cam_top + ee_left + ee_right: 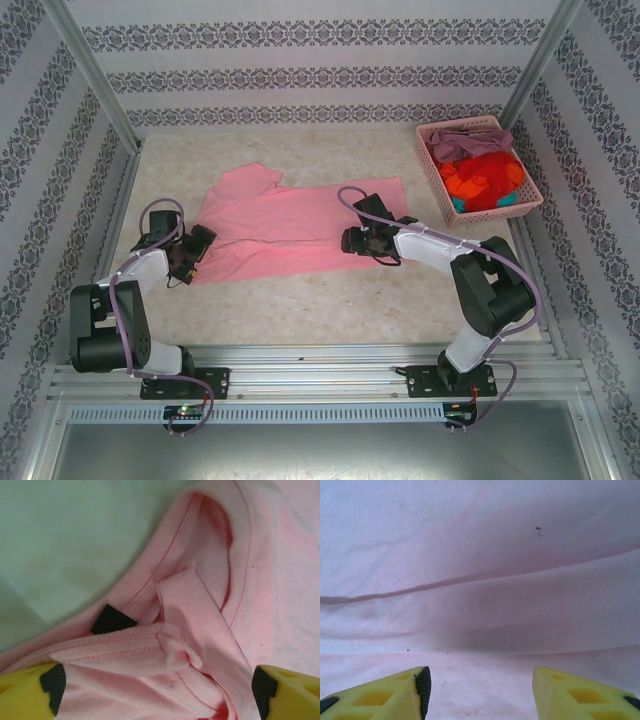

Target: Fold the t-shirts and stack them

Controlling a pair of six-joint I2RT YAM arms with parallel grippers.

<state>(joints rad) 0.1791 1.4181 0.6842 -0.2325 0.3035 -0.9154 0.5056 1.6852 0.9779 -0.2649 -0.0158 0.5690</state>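
Top external: light pink t-shirt (300, 225) laid out, fold unfinished; other t-shirts (482, 178) heaped in basket (432, 172). Left gripper (195, 247), right gripper (353, 240) spread, nothing clasped.

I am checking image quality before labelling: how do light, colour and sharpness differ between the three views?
Top external: even light, the light pink cloth t-shirt sharp. Left wrist: the table looks greenish, the collar sharp, the left gripper's yellow fingers cropped at the corners. Right wrist: the shirt washed to pale lilac, dark shadows along its folds.
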